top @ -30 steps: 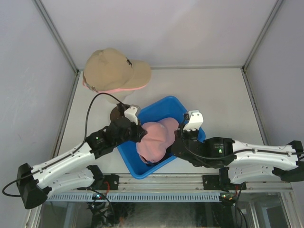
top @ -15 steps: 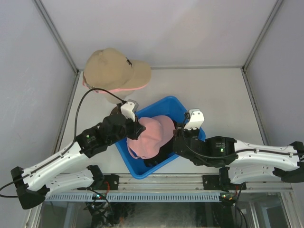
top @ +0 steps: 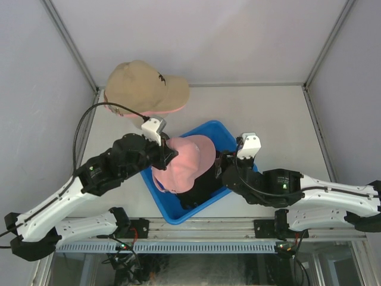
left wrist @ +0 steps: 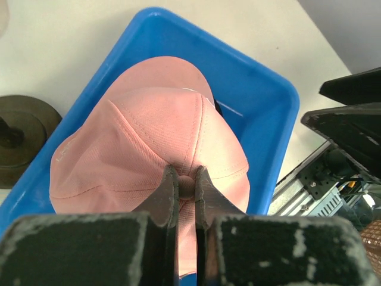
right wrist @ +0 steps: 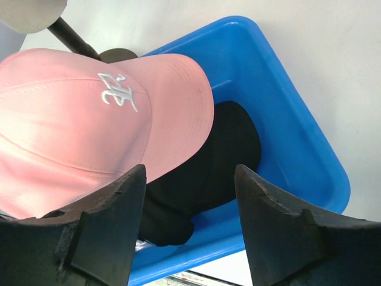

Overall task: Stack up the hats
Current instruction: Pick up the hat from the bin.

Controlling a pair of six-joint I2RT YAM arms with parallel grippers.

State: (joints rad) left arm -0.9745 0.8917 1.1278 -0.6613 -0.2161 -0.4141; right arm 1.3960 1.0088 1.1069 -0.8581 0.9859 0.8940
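A pink hat point(top: 181, 167) hangs just above the blue bin point(top: 229, 132), and my left gripper point(top: 166, 153) is shut on the button at its crown. In the left wrist view the jaws point(left wrist: 186, 183) pinch that button, with the pink hat point(left wrist: 155, 131) spreading out below. My right gripper point(top: 222, 170) is open beside the pink brim, holding nothing. In the right wrist view, its fingers point(right wrist: 113, 208) stand wide over a black hat point(right wrist: 217, 158) lying in the bin, under the pink hat point(right wrist: 89, 119). A tan hat point(top: 143, 84) sits over another pink hat's brim point(top: 164, 111) at the back left.
The mannequin's brown base point(left wrist: 24, 140) stands just left of the blue bin point(left wrist: 262, 113), its pole point(right wrist: 71, 36) rising to the stacked hats. The enclosure's walls and metal frame posts close in the table's left, right and back sides.
My right gripper has opened and let go of the pink hat. My left arm has lifted the hat by its crown, up and slightly left, uncovering the black hat.
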